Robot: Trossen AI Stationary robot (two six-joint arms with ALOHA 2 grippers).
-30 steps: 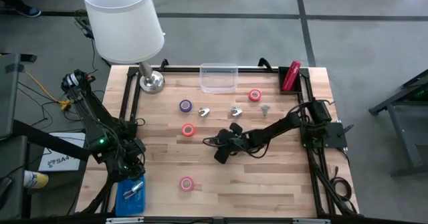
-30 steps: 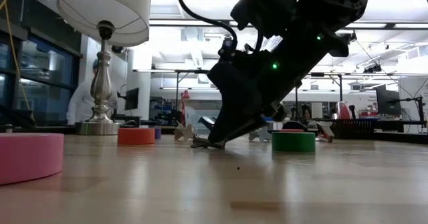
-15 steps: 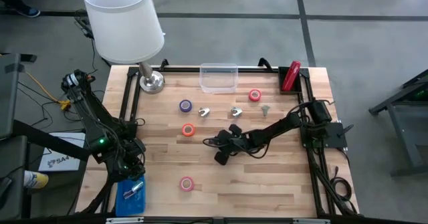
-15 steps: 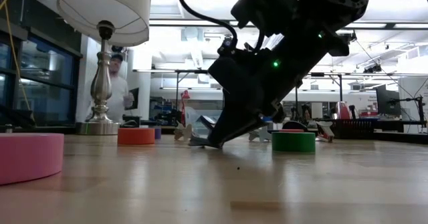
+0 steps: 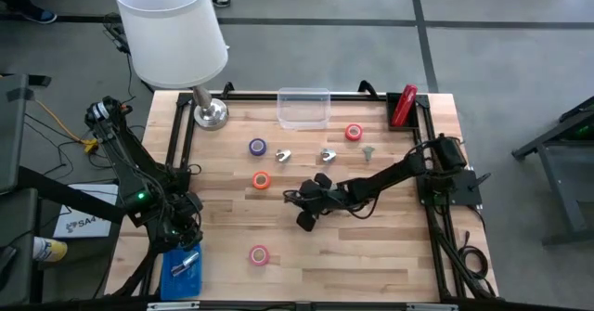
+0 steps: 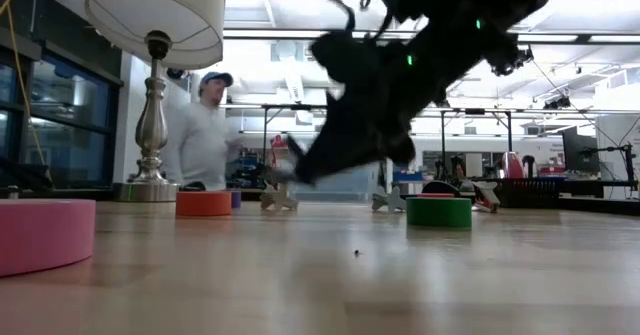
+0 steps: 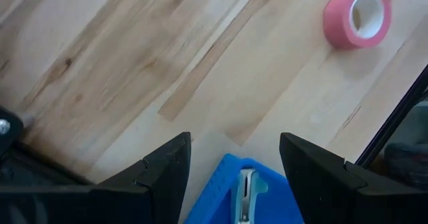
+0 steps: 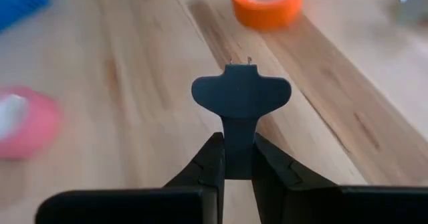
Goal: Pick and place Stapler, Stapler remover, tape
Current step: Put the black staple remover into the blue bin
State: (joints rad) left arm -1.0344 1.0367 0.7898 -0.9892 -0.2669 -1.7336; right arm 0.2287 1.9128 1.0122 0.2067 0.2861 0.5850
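- My right hand (image 8: 235, 158) is clenched on a dark staple remover (image 8: 241, 97), lifted off the tabletop (image 5: 371, 246) mid-table.
- Left hand (image 7: 234, 164) hangs released over what looks like a blue tray (image 7: 234, 194).
- Stapler (image 5: 403, 106) lies at the far right corner.

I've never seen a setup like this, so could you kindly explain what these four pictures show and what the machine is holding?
Two dark robot arms work at a wooden table. One picture looks straight down, one looks level across the tabletop, and two come from cameras on the wrists. The right gripper, mid-table and lifted clear of the wood, is shut on a small dark claw-shaped staple remover. The left gripper waits open at the table's left edge over a blue tray. Also there: a red stapler, tape rolls such as an orange one, a clear box and a lamp. A person stands behind.
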